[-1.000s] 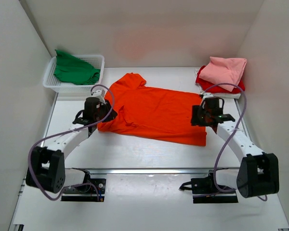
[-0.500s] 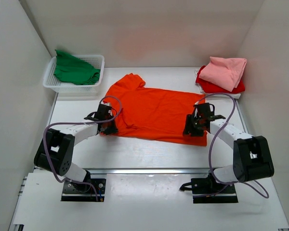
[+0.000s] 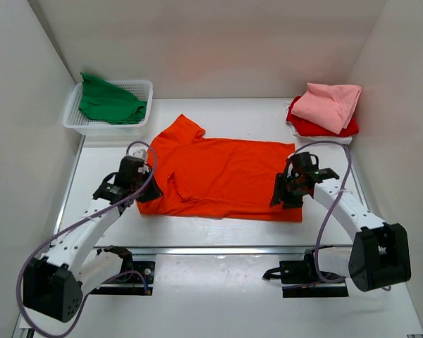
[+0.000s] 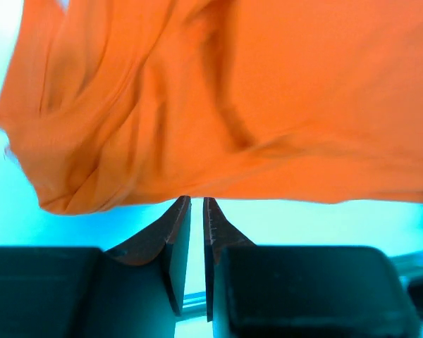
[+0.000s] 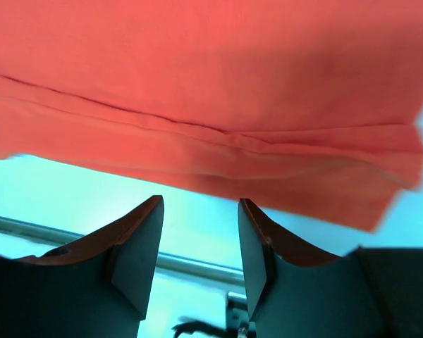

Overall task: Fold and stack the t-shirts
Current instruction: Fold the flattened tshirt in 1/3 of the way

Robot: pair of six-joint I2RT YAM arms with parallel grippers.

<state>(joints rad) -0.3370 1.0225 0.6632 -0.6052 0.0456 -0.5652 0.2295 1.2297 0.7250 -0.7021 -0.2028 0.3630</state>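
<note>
The bright orange t-shirt (image 3: 222,176) lies spread flat in the middle of the table, collar to the left and hem to the right. My left gripper (image 3: 144,191) is at its near left edge. In the left wrist view (image 4: 196,201) its jaws are closed to a thin slit with nothing between them, and the orange cloth (image 4: 254,91) lies just beyond the tips. My right gripper (image 3: 282,194) is at the near right hem corner. In the right wrist view (image 5: 199,203) its jaws are apart and empty, just short of the hem (image 5: 218,148). The green t-shirt (image 3: 111,103) lies in the basket. The pink t-shirt (image 3: 333,103) lies folded on the red one (image 3: 304,127).
The white mesh basket (image 3: 72,124) stands at the back left corner. The pink and red pile sits at the back right, against the right wall. White walls close in both sides and the back. A metal rail (image 3: 218,249) runs along the near table edge.
The orange shirt has been drawn toward the near edge and lies straighter. The left arm has swung out leftward and both grippers have come back to the shirt's near edge.
</note>
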